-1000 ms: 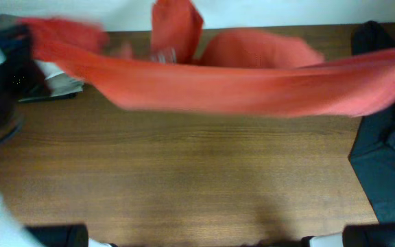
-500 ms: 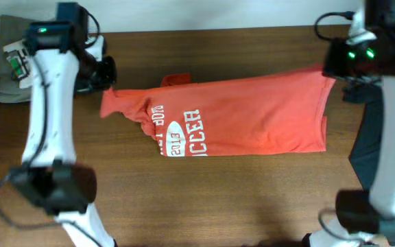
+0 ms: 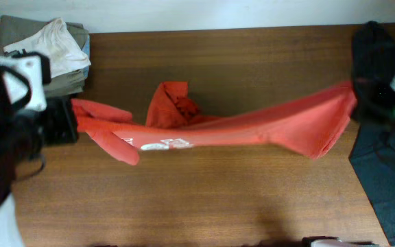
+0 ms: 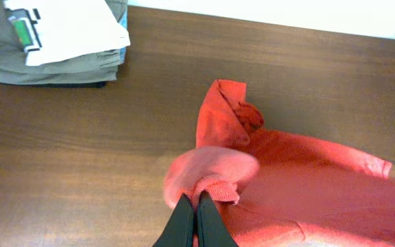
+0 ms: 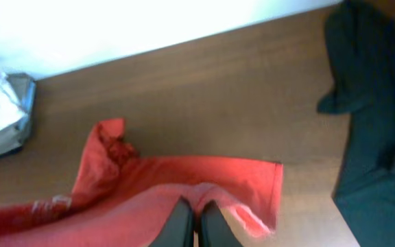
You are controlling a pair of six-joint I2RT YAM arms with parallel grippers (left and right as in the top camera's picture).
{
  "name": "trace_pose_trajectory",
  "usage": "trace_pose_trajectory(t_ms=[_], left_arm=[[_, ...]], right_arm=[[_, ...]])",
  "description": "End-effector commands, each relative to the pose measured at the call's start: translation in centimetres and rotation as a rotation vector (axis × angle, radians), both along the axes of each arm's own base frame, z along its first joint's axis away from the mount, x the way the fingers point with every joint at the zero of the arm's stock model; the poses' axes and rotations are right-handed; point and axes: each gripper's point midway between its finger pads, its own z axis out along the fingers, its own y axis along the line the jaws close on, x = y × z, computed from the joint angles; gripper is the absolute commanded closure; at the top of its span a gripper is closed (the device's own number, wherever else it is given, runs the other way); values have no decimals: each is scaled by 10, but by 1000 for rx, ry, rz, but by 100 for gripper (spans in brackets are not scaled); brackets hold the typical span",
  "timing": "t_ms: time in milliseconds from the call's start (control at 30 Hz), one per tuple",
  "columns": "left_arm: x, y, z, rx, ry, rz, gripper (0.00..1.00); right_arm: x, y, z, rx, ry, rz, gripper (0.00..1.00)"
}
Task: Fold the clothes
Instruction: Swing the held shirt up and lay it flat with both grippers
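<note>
Overhead: shirt (image 3: 238, 130) strung taut between grippers, a twisted band running right from folded pile (image 3: 46, 55). Left gripper (image 4: 196, 200) clenched on bunched cloth at end near pile. Right gripper (image 5: 192, 206) clenched on edge at end far from pile. Risks: loose flap lands creased under the twist; thin cloth slips from pinch.

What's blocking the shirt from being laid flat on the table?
Nothing visible. Left hand and right hand pinch the T-shirt; table under it is bare. Folded pile and dark garment lie at the edges.
</note>
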Motion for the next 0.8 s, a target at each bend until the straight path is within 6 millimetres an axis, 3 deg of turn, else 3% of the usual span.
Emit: trace_pose_trajectory(t_ms=[0, 67, 133, 200, 233, 267, 300, 367, 400, 433, 467, 567, 633, 700, 767], left_arm=[[82, 0, -34, -21, 43, 0, 99], [143, 1, -36, -18, -60, -2, 100], [206, 2, -26, -16, -223, -3, 99], [233, -2, -3, -34, -353, -30, 99], [236, 1, 14, -28, -412, -23, 100], [228, 9, 57, -12, -520, -1, 99], [215, 11, 86, -8, -583, 4, 100], [185, 12, 136, 19, -693, -7, 100], [172, 11, 152, 33, -731, -14, 100], [146, 10, 175, 47, -777, -20, 99], [140, 10, 177, 56, -780, -23, 99], [141, 10, 157, 64, -701, -31, 99], [161, 9, 116, 52, -572, -38, 99], [184, 7, 62, 29, -408, -56, 99], [205, 6, -17, 5, -176, -63, 99]], right_arm=[[76, -3, -38, -1, 47, 3, 96], [121, -4, -33, -4, -56, 4, 96], [161, -5, -12, -7, -202, 5, 96], [170, -10, 20, -14, -323, -6, 96], [161, -17, 51, -22, -403, -22, 96], [145, -25, 81, -29, -470, -41, 96], [123, -35, 112, -41, -539, -70, 96], [88, -53, 146, -64, -619, -124, 96], [74, -60, 156, -74, -641, -148, 96], [55, -70, 162, -88, -646, -184, 96], [50, -72, 159, -90, -628, -195, 96], [53, -75, 123, -94, -489, -190, 96], [71, -74, 85, -57, -354, -167, 96], [87, -70, 44, -6, -214, -132, 96], [100, -71, -5, 27, -48, -128, 96]])
